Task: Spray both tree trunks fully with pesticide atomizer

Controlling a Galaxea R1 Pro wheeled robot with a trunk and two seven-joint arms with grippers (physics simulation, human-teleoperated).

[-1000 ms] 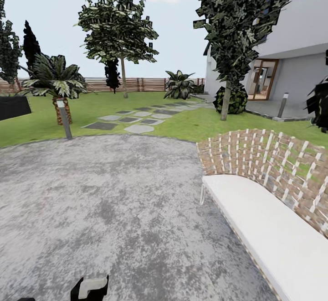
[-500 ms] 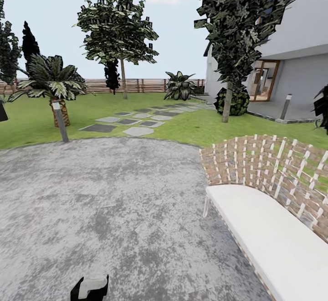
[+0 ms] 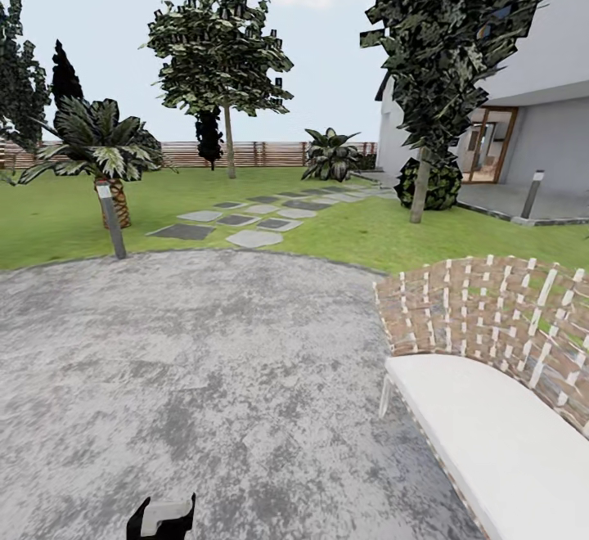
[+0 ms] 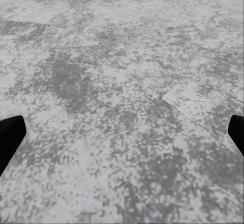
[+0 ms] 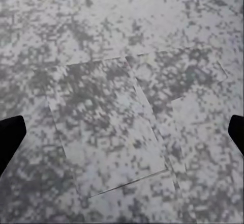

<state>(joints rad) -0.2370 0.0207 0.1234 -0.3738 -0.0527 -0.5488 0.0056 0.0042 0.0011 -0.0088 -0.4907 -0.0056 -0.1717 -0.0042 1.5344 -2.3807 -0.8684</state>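
Paving of mottled grey stone lies under the robot, and the green lawn begins just beyond its curved edge. Taking the woven-backed bench as the landmark: it stands on the paving to the robot's right. Across the lawn from the bench, a line of flat stepping stones runs toward the brown slat fence. Beside those stones a striped-leaf palm and a short lamp post stand at the lawn's edge. Farther off, near the fence, a leafy tree rises on a slender trunk; another leafy tree stands behind the bench, in front of the white house.

Each wrist view looks straight down on bare paving, with dark fingertips at the frame's two sides. So the left gripper is spread wide and empty, and the right gripper likewise. A white-and-black piece of the robot peeks in low in the head view.

I can't pick out the pesticide atomizer anywhere on the grass from here, so this looks like the searching and driving stage. Best to roll steadily off the paving, give the bench and lamp post room, and sweep the head across the lawn before committing an arm.
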